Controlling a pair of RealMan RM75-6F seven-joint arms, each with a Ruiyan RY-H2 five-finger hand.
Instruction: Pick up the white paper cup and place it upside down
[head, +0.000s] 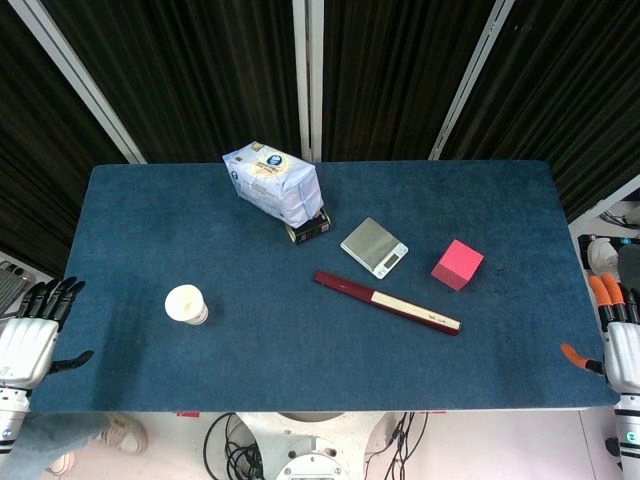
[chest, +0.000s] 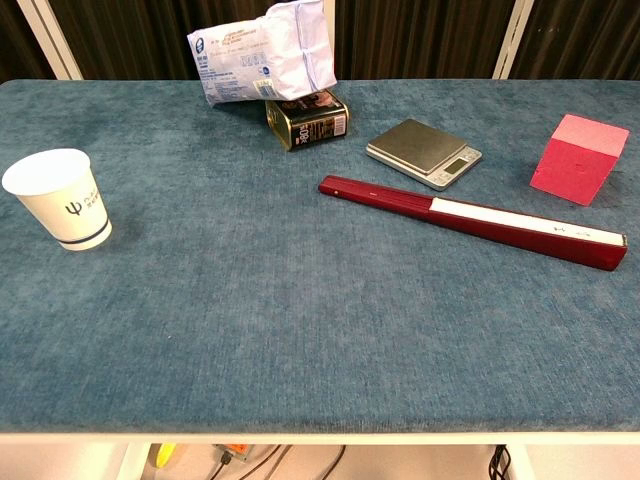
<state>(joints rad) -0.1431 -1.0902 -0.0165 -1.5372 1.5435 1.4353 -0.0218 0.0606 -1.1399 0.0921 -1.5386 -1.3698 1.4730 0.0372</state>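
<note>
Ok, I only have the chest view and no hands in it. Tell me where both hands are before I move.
Observer: In the head view the left hand sits off the table's left edge, fingers apart, holding nothing.
Operator: Give me the right one.
Observer: The right hand is off the right edge, also empty.
Operator: Say which is nearer the cup.
Observer: The left hand; the white paper cup stands upright, mouth up, on the left side, apart from it.
</note>
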